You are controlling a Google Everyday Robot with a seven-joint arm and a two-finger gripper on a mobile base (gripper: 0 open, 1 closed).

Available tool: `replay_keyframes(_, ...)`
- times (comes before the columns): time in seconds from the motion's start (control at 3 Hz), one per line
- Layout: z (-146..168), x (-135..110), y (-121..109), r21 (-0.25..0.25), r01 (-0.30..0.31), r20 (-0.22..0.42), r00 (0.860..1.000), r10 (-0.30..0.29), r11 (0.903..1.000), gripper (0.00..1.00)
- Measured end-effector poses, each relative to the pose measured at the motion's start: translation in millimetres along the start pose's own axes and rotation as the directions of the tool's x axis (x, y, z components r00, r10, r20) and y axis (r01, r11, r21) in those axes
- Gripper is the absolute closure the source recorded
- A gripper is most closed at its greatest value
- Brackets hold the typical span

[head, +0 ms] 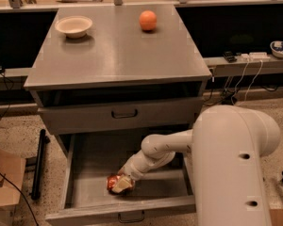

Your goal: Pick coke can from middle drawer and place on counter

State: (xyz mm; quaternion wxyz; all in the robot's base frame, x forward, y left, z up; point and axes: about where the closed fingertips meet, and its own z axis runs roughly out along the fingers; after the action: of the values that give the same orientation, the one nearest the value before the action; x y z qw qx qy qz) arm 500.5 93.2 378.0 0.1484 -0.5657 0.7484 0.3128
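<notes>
The coke can (113, 182) lies on its side on the grey floor of the open middle drawer (89, 164), near the drawer's front. My gripper (122, 184) reaches down into the drawer from the right and is closing around the can's right end, with a pale finger (125, 186) over it. The can rests on the drawer floor. The counter (118, 55) is the broad grey top above.
A cream bowl (74, 26) and a round orange fruit (148, 20) stand at the back of the counter. A shut drawer front (125, 113) overhangs the open one. My white arm housing (236, 164) fills the lower right. A black bar (37, 164) leans left of the cabinet.
</notes>
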Motion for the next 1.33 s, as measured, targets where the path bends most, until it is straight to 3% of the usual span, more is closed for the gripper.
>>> replay_keyframes(0.33, -14, -17, 12, 0.024, 0.035, 0.028, 0.999, -0.036, 0.9991, 0.64)
replay_keyframes(0.67, -54, -54, 36, 0.091, 0.105, 0.156, 0.981, -0.118, 0.9903, 0.96)
replay_keyframes(1.0, -95, -85, 62, 0.130, 0.177, 0.301, 0.930, -0.209, 0.9756, 1.00)
replay_keyframes(1.33, -170, -131, 98, 0.196, 0.294, 0.415, 0.839, -0.350, 0.9357, 1.00)
